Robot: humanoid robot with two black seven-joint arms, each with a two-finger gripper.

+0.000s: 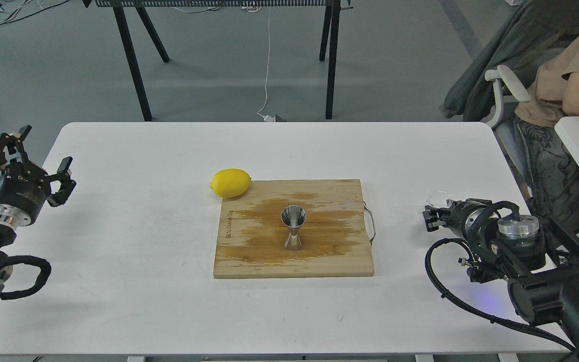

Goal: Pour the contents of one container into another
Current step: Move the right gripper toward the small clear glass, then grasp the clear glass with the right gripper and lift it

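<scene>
White tabletop (143,261) fills most of my view, with grey floor and black trestle legs beyond it. At its middle lies a pale wooden cutting board (319,261), its centre darkened by a wet brown stain, a metal handle on its right edge. My left tool (38,163) hangs over the left edge of the tabletop, fingers spread apart and gripping nothing. My right tool (432,216) sits low near the right edge; I cannot tell how its fingers stand, though a small clear plastic cup (441,198) shows just at its tip. An oval yellow lemon (230,182) touches the board's far left corner. Upright on the stain stands the shiny steel hourglass jigger (293,229).
</scene>
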